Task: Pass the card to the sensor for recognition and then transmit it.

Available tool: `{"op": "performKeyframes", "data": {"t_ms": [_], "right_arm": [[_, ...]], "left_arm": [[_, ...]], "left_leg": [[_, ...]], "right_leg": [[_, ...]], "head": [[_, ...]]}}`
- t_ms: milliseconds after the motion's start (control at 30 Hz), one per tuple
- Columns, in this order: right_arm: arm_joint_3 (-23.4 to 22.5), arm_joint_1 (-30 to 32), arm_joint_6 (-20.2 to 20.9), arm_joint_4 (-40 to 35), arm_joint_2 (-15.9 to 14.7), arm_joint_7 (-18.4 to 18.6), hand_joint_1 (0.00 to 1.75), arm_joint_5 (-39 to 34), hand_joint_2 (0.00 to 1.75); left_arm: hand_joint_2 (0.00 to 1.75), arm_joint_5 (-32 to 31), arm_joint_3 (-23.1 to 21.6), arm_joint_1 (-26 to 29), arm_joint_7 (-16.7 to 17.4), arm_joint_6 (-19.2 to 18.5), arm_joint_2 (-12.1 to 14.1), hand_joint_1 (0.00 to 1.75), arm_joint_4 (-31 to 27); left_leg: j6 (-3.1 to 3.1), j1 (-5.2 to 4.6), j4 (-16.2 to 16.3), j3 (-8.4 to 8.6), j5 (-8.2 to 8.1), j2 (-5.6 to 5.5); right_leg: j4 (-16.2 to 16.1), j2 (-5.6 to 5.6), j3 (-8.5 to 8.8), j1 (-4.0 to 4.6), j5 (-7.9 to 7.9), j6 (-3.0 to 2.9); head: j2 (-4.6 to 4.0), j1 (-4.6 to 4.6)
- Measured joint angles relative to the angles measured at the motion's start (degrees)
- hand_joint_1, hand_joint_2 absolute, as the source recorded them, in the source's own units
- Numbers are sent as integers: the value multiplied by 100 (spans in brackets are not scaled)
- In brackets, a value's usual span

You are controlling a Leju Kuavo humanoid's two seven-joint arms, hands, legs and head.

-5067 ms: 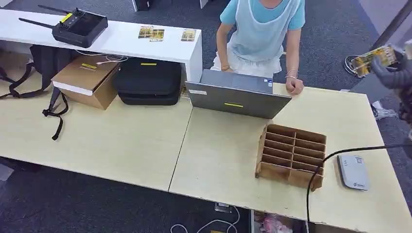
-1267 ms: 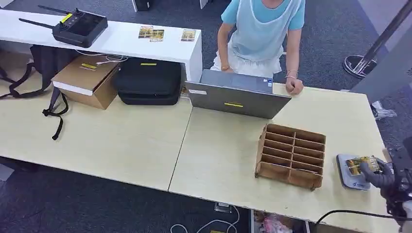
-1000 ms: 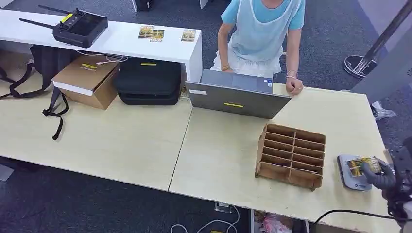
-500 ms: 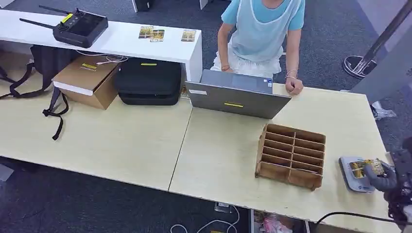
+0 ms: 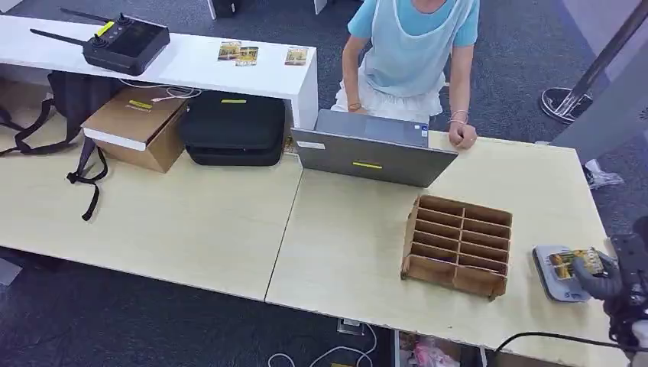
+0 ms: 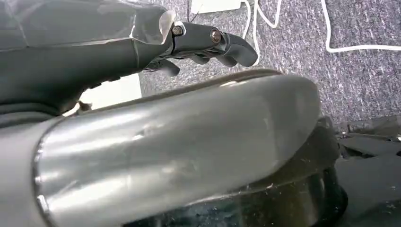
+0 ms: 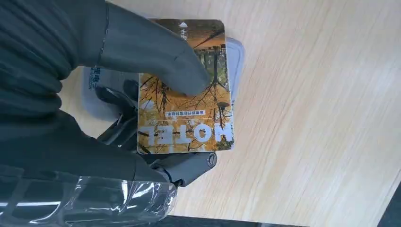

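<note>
The right hand (image 7: 118, 94) holds the orange rectangular hotel card (image 7: 185, 87), thumb pressed on its face and dark fingers (image 7: 187, 168) beneath, flat over the grey rounded sensor pad (image 5: 556, 273) on the light wooden table (image 5: 359, 252). The left hand (image 6: 203, 45) hangs above carpet, fingers curled, holding nothing.

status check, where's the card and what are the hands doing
Right hand holds hotel card over card reader. Left hand empty, fingers curled. Nothing in the way.
</note>
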Motion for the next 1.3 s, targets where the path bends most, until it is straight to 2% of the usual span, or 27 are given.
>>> {"op": "performKeyframes", "data": {"t_ms": [167, 500, 867, 1300], "right_arm": [[-61, -25, -149, 15, 64, -103, 175, -116, 175], [-326, -29, -86, 15, 151, -418, 175, -413, 175], [-431, -76, -405, 55, 157, -188, 175, -389, 175], [-691, 168, -536, 72, 122, -216, 175, -503, 175]], "left_arm": [[0, 26, 37, 1, 11, 2, -9, 0, 2], [0, 22, 100, 1, 11, 0, -9, 0, 15], [0, -61, 159, 0, -28, 0, -9, 0, 15], [0, -136, 164, 1, 0, 2, -9, 0, 15]], "left_leg": [[0, 0, 0, -1, 0, -3], [0, 0, 0, -2, 0, -2], [0, 0, 0, -1, 0, -2], [0, 0, 0, -1, 0, 0]], "right_leg": [[0, -4, 0, 0, 0, 0], [0, -3, -1, 0, 0, 0], [0, -3, -2, 0, 0, 0], [-1, -1, -5, 0, -1, 0]], "head": [[0, 2], [0, 0], [0, 2], [0, 2]]}}
